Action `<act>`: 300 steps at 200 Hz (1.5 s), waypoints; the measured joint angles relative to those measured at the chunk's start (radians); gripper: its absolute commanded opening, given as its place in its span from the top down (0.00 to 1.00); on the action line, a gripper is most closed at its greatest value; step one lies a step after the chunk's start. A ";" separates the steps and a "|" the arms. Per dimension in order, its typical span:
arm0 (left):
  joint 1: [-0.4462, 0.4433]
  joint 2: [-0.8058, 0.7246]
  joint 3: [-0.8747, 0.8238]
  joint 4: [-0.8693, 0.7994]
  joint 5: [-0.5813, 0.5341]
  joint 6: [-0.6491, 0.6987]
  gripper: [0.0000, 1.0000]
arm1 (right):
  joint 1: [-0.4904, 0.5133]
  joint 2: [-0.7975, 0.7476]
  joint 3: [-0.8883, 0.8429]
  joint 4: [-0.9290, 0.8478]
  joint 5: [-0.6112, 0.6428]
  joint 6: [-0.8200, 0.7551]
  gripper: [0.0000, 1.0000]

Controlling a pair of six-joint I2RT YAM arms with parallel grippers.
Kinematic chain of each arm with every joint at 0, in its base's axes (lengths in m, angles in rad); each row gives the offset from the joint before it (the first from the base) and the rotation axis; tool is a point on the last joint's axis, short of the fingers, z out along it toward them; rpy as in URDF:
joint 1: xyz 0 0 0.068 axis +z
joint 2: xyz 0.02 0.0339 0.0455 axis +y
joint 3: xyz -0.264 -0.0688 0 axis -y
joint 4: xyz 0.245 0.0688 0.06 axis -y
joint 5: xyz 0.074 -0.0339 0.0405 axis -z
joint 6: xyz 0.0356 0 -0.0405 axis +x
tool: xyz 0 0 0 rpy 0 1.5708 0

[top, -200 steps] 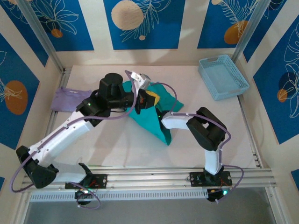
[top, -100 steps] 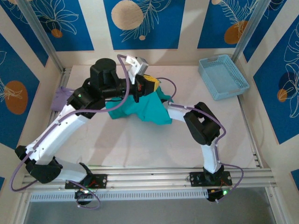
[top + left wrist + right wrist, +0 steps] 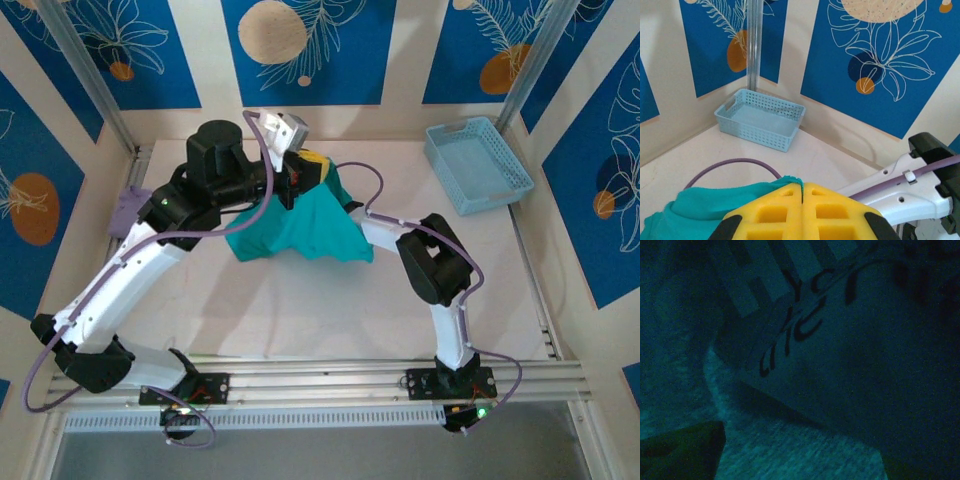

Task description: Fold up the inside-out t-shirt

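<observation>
Pinching the t-shirt (image 3: 300, 235) edge in my left claw (image 3: 802, 192) — it drapes onto the bench (image 3: 300, 310); my right claw (image 3: 802, 465) sits spread beneath the cloth.

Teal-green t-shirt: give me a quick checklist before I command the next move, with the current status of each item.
1. Left pincer shut on the edge of the teal-green cloth t-shirt: ok.
2. Shirt spread flat for folding: not ok, it hangs bunched from that pincer.
3. Right pincer gripping the shirt: no; its view is dark, under cloth, and the fingers look apart.
4. Pale lavender folded garment apart from the shirt: ok.
5. Light blue plastic basket clear of both arms: ok.
</observation>
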 measured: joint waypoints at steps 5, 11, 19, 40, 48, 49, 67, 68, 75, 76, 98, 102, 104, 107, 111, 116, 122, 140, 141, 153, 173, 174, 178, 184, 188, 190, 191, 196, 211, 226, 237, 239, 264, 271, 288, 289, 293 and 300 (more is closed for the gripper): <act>0.000 -0.005 -0.016 0.011 0.005 -0.004 1.00 | -0.002 -0.005 0.000 0.006 -0.008 0.000 0.21; 0.000 -0.012 -0.040 0.027 0.010 -0.008 1.00 | -0.006 -0.014 0.000 0.016 -0.020 0.000 0.21; 0.000 -0.020 -0.065 0.039 0.018 -0.015 1.00 | -0.013 -0.026 0.000 0.029 -0.035 0.000 0.21; 0.000 -0.029 -0.104 0.063 0.041 -0.026 1.00 | -0.035 -0.057 0.000 0.064 -0.067 -0.001 0.22; 0.000 -0.031 -0.111 0.068 0.051 -0.030 1.00 | -0.040 -0.063 0.000 0.074 -0.074 -0.004 0.22; 0.000 -0.031 -0.112 0.068 0.052 -0.030 1.00 | -0.040 -0.063 0.000 0.077 -0.076 -0.004 0.22; 0.000 -0.032 -0.114 0.084 0.077 -0.042 1.00 | -0.050 -0.062 0.002 0.093 -0.084 -0.010 0.22; 0.000 -0.032 -0.114 0.084 0.078 -0.042 1.00 | -0.050 -0.062 0.002 0.093 -0.083 -0.011 0.22; 0.000 -0.035 -0.114 0.091 0.088 -0.047 1.00 | -0.051 -0.056 0.012 0.085 -0.085 -0.012 0.22; 0.000 -0.035 -0.114 0.092 0.089 -0.048 1.00 | -0.051 -0.054 0.016 0.083 -0.085 -0.012 0.22; 0.000 -0.044 -0.109 0.103 0.121 -0.062 1.00 | -0.051 -0.004 0.092 0.061 -0.084 -0.019 0.20; 0.000 -0.045 -0.106 0.103 0.126 -0.066 1.00 | -0.051 0.006 0.106 0.060 -0.083 -0.019 0.20; 0.000 -0.046 -0.104 0.103 0.129 -0.068 1.00 | -0.051 0.011 0.112 0.058 -0.083 -0.019 0.20; 0.000 -0.046 -0.101 0.103 0.132 -0.068 1.00 | -0.051 0.018 0.120 0.056 -0.082 -0.019 0.20; 0.000 -0.046 -0.095 0.103 0.137 -0.071 1.00 | -0.050 0.028 0.130 0.053 -0.082 -0.019 0.20; 0.000 -0.046 -0.088 0.104 0.141 -0.073 1.00 | -0.050 0.040 0.140 0.050 -0.082 -0.019 0.19; 0.000 -0.047 -0.079 0.104 0.146 -0.076 1.00 | -0.049 0.051 0.150 0.044 -0.082 -0.019 0.19; 0.002 -0.049 -0.060 0.104 0.149 -0.077 1.00 | -0.048 0.083 0.177 0.009 -0.081 -0.022 0.23; 0.002 -0.049 -0.060 0.104 0.148 -0.077 1.00 | -0.048 0.084 0.178 0.007 -0.082 -0.022 0.23; 0.004 -0.055 -0.060 0.098 0.132 -0.069 1.00 | -0.048 0.096 0.189 -0.015 -0.081 -0.024 0.36; 0.004 -0.064 -0.060 0.082 0.061 -0.047 1.00 | -0.048 0.102 0.190 -0.048 -0.083 -0.032 0.72; 0.004 -0.064 -0.060 0.081 0.058 -0.047 1.00 | -0.048 0.103 0.190 -0.049 -0.082 -0.031 0.73; 0.005 -0.066 -0.060 0.078 0.039 -0.042 1.00 | -0.048 0.103 0.190 -0.056 -0.083 -0.036 0.79; 0.005 -0.068 -0.060 0.076 0.006 -0.032 1.00 | -0.049 0.103 0.189 -0.064 -0.085 -0.035 0.87; 0.005 -0.070 -0.060 0.074 -0.013 -0.027 1.00 | -0.049 0.103 0.188 -0.069 -0.087 -0.036 0.92; 0.005 -0.071 -0.060 0.074 -0.024 -0.023 1.00 | -0.049 0.103 0.188 -0.072 -0.088 -0.040 0.94; 0.005 -0.071 -0.060 0.073 -0.033 -0.020 1.00 | -0.049 0.103 0.188 -0.072 -0.089 -0.043 0.95; 0.005 -0.073 -0.061 0.071 -0.060 -0.014 1.00 | -0.049 0.101 0.184 -0.072 -0.091 -0.042 0.98; 0.010 -0.079 -0.071 0.070 -0.164 0.007 1.00 | -0.050 0.082 0.158 -0.068 -0.103 -0.063 1.00; 0.031 -0.085 -0.097 0.072 -0.264 0.018 1.00 | -0.051 0.030 0.097 -0.057 -0.117 -0.075 1.00; 0.066 -0.090 -0.130 0.074 -0.335 0.020 1.00 | -0.055 -0.031 0.039 -0.047 -0.140 -0.084 1.00; 0.076 -0.091 -0.137 0.075 -0.345 0.020 1.00 | -0.056 -0.045 0.026 -0.042 -0.145 -0.084 1.00; 0.201 -0.092 -0.227 0.077 -0.445 0.001 1.00 | -0.071 -0.219 -0.100 0.003 -0.215 -0.098 1.00; 0.236 -0.091 -0.257 0.079 -0.463 -0.011 1.00 | -0.077 -0.266 -0.130 0.023 -0.239 -0.100 1.00; 0.298 -0.090 -0.328 0.085 -0.494 -0.043 1.00 | -0.090 -0.357 -0.197 0.085 -0.302 -0.102 1.00; 0.300 -0.090 -0.330 0.086 -0.496 -0.043 1.00 | -0.091 -0.364 -0.202 0.091 -0.308 -0.102 1.00; 0.309 -0.089 -0.345 0.090 -0.499 -0.049 1.00 | -0.093 -0.379 -0.215 0.105 -0.321 -0.101 1.00; 0.324 -0.086 -0.370 0.095 -0.505 -0.062 1.00 | -0.097 -0.401 -0.235 0.129 -0.344 -0.101 1.00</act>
